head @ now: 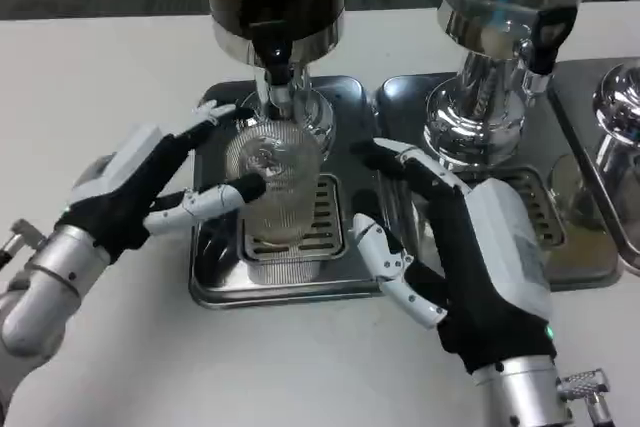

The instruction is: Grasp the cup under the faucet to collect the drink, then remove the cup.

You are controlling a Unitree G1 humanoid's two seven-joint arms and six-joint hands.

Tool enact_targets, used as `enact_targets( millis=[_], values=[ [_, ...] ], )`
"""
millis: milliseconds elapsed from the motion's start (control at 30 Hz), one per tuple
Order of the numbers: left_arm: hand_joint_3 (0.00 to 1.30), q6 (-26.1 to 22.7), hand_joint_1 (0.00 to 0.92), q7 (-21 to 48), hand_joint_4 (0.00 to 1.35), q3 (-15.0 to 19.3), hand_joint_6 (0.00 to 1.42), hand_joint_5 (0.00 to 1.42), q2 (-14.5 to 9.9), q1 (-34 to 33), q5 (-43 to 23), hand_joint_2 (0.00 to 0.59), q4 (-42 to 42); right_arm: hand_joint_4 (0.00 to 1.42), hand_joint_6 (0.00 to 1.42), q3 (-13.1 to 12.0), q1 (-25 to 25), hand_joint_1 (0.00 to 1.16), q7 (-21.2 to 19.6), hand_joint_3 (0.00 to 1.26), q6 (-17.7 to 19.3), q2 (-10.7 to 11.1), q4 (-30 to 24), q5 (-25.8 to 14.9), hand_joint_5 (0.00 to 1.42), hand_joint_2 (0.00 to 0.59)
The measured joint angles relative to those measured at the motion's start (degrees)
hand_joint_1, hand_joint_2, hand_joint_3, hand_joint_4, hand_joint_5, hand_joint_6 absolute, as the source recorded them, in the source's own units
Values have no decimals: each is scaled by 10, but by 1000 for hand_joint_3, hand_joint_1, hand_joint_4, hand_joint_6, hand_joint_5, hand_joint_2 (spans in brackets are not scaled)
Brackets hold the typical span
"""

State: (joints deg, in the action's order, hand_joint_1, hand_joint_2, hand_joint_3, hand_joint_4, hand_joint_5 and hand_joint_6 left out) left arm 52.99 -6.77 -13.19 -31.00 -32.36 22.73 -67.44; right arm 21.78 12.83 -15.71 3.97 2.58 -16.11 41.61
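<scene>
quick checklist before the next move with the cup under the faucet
1. Cup under the dark dispenser's faucet: ok, directly below the spout.
2. Cup upright on the drip tray: ok.
3. Left hand gripping the cup: no, fingers open beside it.
4. Right hand clear of the cup: ok, open, apart.
5. Drink level in the cup: cannot tell.
6. Faucet flowing: cannot tell.
</scene>
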Motion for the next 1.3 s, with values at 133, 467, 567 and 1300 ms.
enact_targets(
  millis=[133,467,567,1300],
  values=[
    [264,31,0,47,116,41,291,198,-26,15,-54,70,14,333,333,0,-1,367,-2,352,0,0,1,-4,324,446],
    [446,-42,0,434,386,187,472,413,-46,16,-354,67,43,347,342,-1,-14,382,-5,352,3,-1,22,-14,329,453],
    [391,-135,0,553,305,218,379,319,-46,-4,-418,47,48,347,342,-2,-17,386,-5,352,3,0,24,-14,330,453],
    [136,-563,0,895,19,302,76,83,-71,-201,-488,2,6,347,342,-9,-30,403,-21,360,16,0,48,-29,330,456]
  ],
)
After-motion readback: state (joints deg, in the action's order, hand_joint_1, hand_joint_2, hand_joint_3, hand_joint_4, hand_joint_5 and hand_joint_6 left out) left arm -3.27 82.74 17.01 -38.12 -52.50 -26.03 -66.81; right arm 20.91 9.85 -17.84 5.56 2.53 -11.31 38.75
